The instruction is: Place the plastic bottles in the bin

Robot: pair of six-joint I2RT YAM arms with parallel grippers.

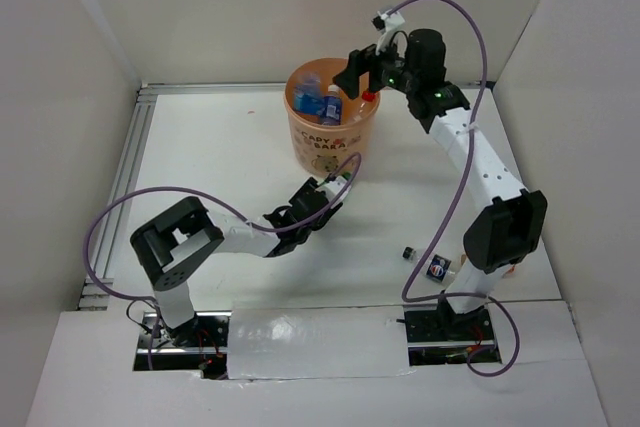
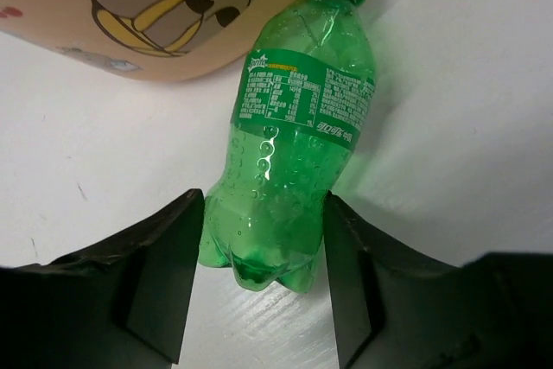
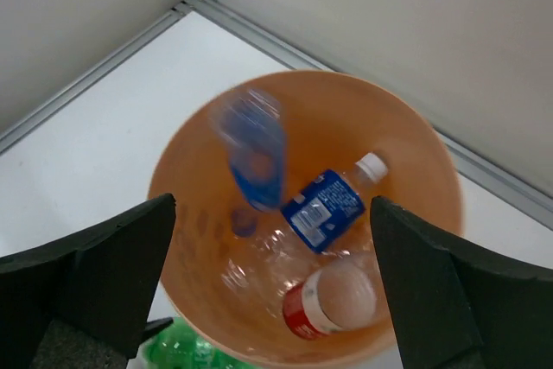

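A green plastic bottle (image 2: 289, 153) lies on the white table beside the bin (image 2: 104, 32). My left gripper (image 2: 263, 274) is shut on its base, one finger pressing each side. My right gripper (image 3: 272, 283) hangs open over the peach-orange bin (image 3: 432, 170), holding nothing. Under it a blurred blue-labelled bottle (image 3: 255, 153) is in mid-air inside the bin. Lying in the bin are a blue-labelled bottle with a white cap (image 3: 328, 205), a red-labelled one (image 3: 333, 300) and a clear one (image 3: 259, 257). From above, the left gripper (image 1: 335, 187) is at the bin's front and the right gripper (image 1: 362, 75) is at its rim.
One more small bottle with a dark cap and blue label (image 1: 430, 267) lies on the table beside the right arm's base. White walls close off the back and both sides. A purple cable loops off each arm.
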